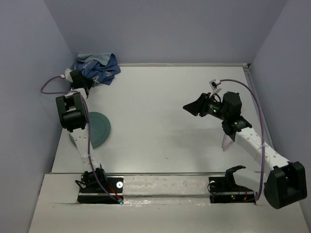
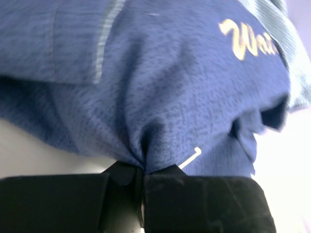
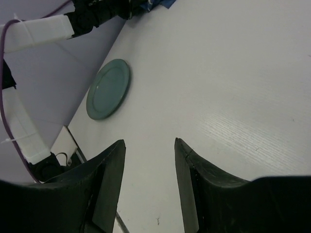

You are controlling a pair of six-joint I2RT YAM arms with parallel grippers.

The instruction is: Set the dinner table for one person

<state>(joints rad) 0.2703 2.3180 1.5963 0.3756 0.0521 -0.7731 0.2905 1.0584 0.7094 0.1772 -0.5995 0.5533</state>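
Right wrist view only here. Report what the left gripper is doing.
Observer: The left gripper is shut on a fold of the blue cloth.
Operator: Say where that cloth sits.
Observer: Bunched in the far left corner of the table, beyond the plate.
Operator: Give my right gripper's place.
Observer: The right gripper hangs over the table's right half, pointing left.
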